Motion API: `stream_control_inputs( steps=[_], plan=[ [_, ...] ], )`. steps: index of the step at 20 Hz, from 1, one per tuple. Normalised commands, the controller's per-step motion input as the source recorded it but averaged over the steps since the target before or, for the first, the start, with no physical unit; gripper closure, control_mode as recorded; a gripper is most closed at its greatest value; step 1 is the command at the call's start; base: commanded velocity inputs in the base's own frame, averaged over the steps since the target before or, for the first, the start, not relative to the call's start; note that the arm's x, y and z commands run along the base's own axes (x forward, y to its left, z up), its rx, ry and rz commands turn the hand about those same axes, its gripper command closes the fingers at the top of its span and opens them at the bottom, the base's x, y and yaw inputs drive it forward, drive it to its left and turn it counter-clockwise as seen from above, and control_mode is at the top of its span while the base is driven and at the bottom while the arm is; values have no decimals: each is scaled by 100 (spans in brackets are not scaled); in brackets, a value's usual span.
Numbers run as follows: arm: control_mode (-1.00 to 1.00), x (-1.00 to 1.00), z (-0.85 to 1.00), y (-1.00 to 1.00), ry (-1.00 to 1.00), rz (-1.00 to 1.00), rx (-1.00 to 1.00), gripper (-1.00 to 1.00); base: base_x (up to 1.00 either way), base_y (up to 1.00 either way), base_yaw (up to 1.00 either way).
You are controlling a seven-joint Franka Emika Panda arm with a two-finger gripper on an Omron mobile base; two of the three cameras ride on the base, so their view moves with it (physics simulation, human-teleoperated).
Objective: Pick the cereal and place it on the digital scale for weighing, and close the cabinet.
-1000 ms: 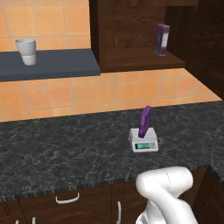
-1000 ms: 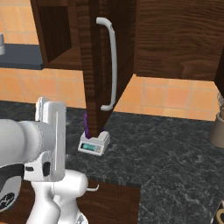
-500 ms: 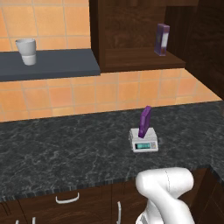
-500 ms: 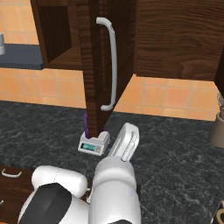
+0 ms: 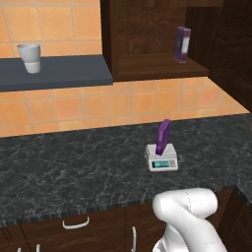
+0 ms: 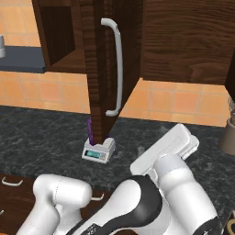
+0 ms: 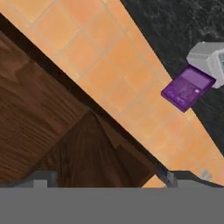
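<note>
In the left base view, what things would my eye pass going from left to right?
White cup on the grey shelf → purple cereal box standing on the digital scale → purple box with a pale face in the open cabinet.

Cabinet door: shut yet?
No. In the right base view the cabinet door stands swung out edge-on, its silver bar handle facing the camera and the open interior visible beside it.

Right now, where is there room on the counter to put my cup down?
The dark counter is bare left of the scale, below the tiled wall, and to the scale's right towards the corner. The scale itself is taken: the purple cereal box stands on it.
</note>
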Motion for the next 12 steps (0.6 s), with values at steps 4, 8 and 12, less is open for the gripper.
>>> stream_control_inputs(
  steps=[4,8,12],
  plan=[
    [-100,86,30,-2,-23,31,16,-100,0,0,0],
    [-100,74,51,0,-34,26,17,-100,0,0,0],
    [-100,43,61,24,-20,18,15,-100,0,0,0]
  ],
)
